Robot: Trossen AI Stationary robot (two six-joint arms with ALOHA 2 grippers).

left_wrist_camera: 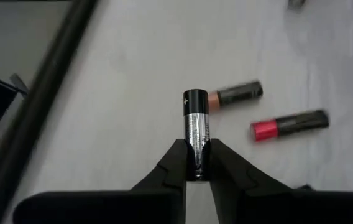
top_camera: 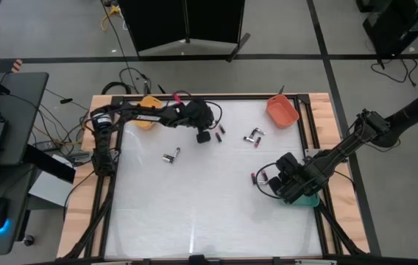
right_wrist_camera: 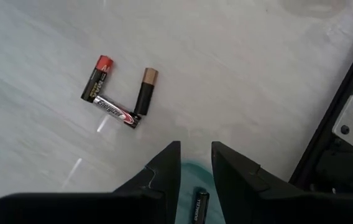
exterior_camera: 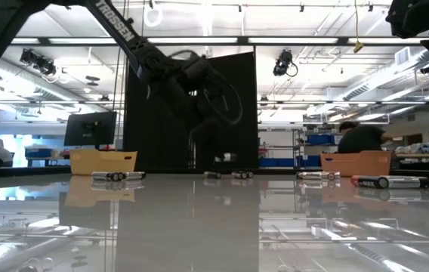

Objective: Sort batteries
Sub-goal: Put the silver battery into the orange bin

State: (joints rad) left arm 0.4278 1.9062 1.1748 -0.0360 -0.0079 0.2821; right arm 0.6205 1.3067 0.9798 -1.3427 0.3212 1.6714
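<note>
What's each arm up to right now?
Left gripper shut on a silver-black battery, above the table. Right gripper open over the green tray, a battery inside. Nothing blocking.

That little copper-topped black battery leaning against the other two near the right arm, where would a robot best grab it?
Around the middle of the copper-topped black battery, coming straight down from above. It lies flat on the white table, so its round sides are open to the jaws. One end touches the silver-and-black battery, so grip away from that end. The right gripper is open over the green tray.
</note>
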